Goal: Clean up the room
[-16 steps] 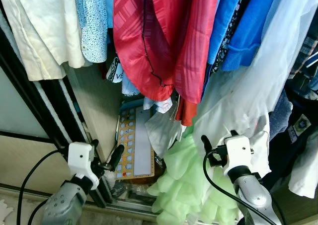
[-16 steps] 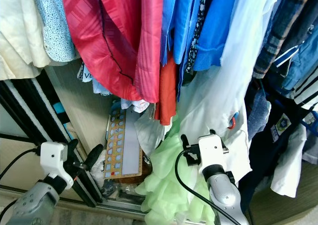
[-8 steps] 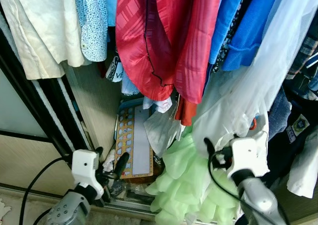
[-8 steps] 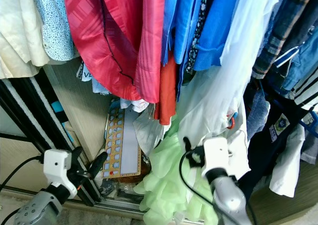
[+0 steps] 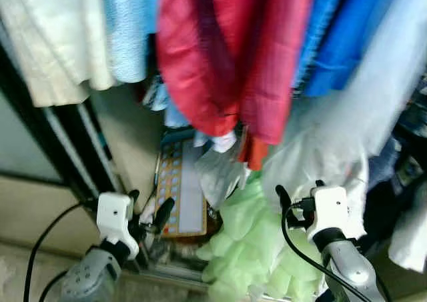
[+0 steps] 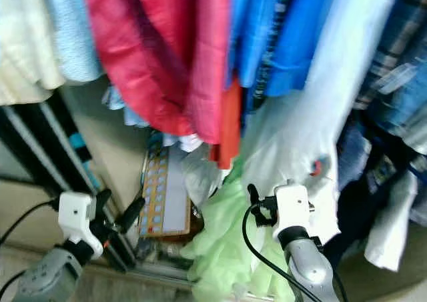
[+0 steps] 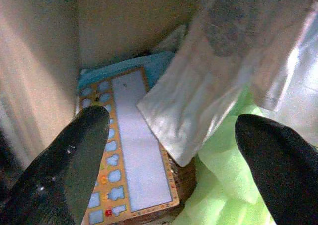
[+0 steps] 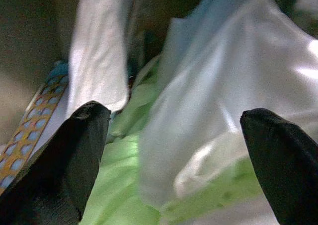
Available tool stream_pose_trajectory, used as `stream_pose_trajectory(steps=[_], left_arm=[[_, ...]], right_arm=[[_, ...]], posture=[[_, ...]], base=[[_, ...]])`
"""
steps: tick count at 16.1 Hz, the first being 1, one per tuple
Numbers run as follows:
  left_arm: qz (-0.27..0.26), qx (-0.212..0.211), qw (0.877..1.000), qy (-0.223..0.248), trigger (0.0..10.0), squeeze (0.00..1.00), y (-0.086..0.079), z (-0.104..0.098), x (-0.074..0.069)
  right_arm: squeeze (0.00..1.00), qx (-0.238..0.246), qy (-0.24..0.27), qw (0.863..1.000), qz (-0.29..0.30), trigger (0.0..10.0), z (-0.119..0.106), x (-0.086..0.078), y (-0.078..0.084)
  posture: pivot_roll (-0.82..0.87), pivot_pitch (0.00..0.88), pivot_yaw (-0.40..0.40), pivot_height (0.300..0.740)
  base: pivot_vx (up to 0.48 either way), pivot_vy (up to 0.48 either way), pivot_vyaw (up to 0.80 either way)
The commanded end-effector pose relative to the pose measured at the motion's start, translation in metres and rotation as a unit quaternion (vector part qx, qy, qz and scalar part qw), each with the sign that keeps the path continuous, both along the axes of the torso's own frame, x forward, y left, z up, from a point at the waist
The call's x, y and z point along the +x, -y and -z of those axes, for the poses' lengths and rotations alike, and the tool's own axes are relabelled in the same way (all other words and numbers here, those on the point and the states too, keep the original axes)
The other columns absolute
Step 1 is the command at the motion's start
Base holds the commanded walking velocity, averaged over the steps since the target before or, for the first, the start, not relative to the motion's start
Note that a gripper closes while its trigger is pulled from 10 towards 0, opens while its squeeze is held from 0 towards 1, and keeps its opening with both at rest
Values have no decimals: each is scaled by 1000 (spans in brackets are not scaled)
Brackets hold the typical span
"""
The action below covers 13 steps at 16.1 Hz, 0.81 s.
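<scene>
Compared with half a second earlier, both head views had gone soft with motion blur and the hanging clothes sat slightly lower and further right in frame, which reads as camera movement; the garments themselves had probably not shifted. The left gripper (image 5: 150,205) was at about the same height as in that earlier picture, held low before the wardrobe's open side, beside the dark sliding-door track (image 5: 70,149), its two black fingers spread wide and empty. The right gripper (image 5: 297,192) was held up against the pale white garment (image 5: 347,129), fingers likewise wide apart with nothing between them. In the left wrist view the fingers (image 7: 64,170) framed a flat board with rows of pale blue shapes and an orange border (image 7: 126,160), leaning at the wardrobe bottom, with a glossy crumpled plastic bag (image 7: 198,101) over its edge. A ruffled, light green fabric heap (image 5: 250,249) lay beside the board. Above hung a red striped shirt (image 5: 227,55), blue tops (image 5: 347,35) and cream cloth (image 5: 47,42).
</scene>
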<state>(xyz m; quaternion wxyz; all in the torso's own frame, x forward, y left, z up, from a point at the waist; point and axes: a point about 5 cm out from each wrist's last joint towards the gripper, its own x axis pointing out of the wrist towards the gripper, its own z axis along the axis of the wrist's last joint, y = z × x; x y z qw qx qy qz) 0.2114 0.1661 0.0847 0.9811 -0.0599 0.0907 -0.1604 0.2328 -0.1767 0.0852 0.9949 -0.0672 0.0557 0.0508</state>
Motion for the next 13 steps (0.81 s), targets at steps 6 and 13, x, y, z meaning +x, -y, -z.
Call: stream_pose_trajectory(steps=[6,13], left_arm=[[22,2,1000,0,10000,0,11,-2,-1],[19,18,1000,-3,10000,0,15,-1,-3]], right_arm=[[0,-4,12,1000,-18,10000,-11,9,-3],[0,3,1,1000,-21,10000,-9,8,-5]], posture=[[-40,56,-55,740],[-36,48,-58,740]], base=[[0,0,800],[0,0,800]])
